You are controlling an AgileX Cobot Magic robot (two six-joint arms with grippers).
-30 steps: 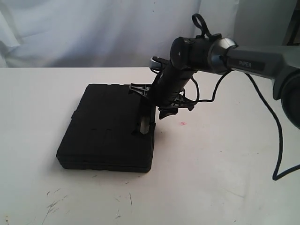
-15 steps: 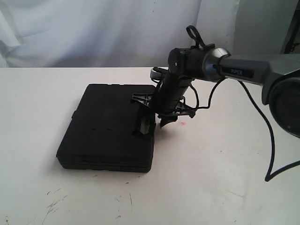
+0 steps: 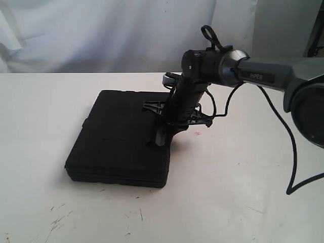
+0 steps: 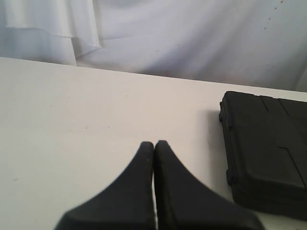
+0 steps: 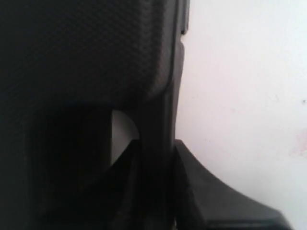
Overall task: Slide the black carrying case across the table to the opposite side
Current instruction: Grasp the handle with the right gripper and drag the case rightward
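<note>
One case [image 3: 119, 139] seen lying flat on surface [image 3: 243, 182], left of centre. Handle edge pinched by right hand [image 3: 165, 134] (one finger inside slot, one outside). Left hand [image 4: 153, 147] kept clear of case, both fingers [image 4: 132, 196] pressed together.

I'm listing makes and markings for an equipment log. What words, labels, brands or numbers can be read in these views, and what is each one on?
"PiPER": light letters on a dark label on the grey link of the right arm, slightly blurred in the exterior view.
Black case: no text can be read in any view.
Table: no text, only scratches and a red speck.
Both wrist views: no text.
</note>
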